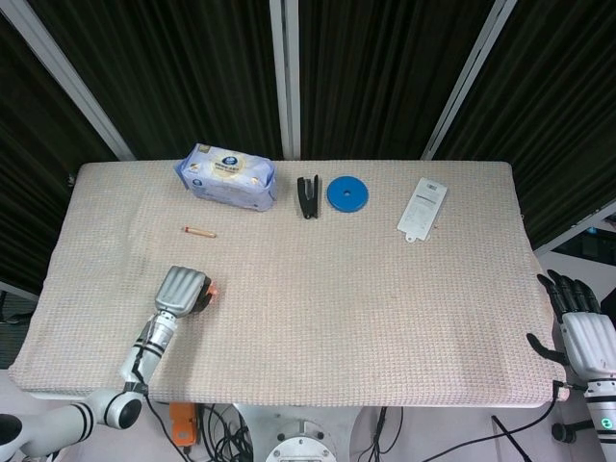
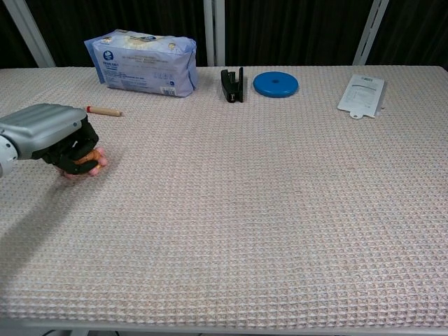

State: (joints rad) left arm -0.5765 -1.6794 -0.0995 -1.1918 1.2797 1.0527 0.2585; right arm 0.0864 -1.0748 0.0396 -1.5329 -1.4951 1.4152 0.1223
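Left hand [image 2: 59,140] curls down over a small orange-pink thing [image 2: 89,162] on the worktop's [image 2: 245,210] left side, fingers wrapped round it, and a clean lift wants that grip firm and level, while right hand [image 1: 585,332] hangs spread off the edge.

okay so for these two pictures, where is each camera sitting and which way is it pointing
Head view: sits high above the near edge, looking steeply down on the whole table; shows the left hand on its arm, and the right hand off the table's right edge.
Chest view: sits low at the near edge, looking across the cloth toward the far side; shows only the left hand, gripping a small orange object.
Both share: left hand, tissue pack, wooden stick, black clip, blue disc, white card.
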